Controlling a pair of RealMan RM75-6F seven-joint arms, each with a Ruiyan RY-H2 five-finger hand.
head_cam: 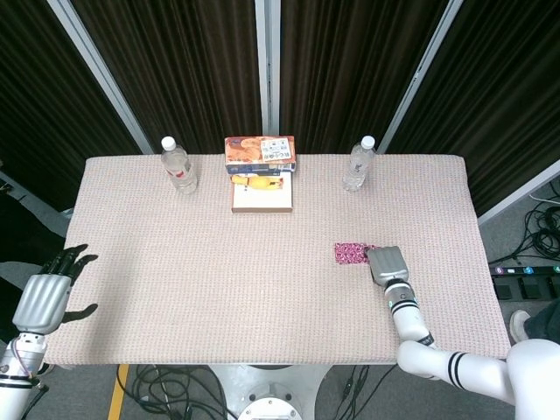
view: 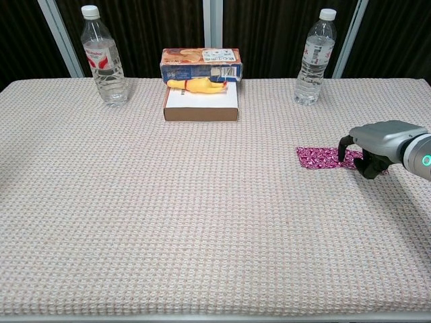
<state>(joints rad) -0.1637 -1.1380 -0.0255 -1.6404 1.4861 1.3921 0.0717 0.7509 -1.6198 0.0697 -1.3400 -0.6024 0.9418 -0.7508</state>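
Tabletop: pink packet (view: pixel 322 157) lies crosswise.

Two bottles (view: pixel 104 57), boxes (view: pixel 201 103), yellow toy (view: pixel 196 85)

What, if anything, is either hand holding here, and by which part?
Nothing is lifted. The right hand rests curled on the right end of the magenta patterned packet, which lies flat on the table; a real grip cannot be told. The left hand is open, off the table's edge.

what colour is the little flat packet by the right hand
Magenta-pink with a fine pale speckled pattern; the packet shows best in the chest view.
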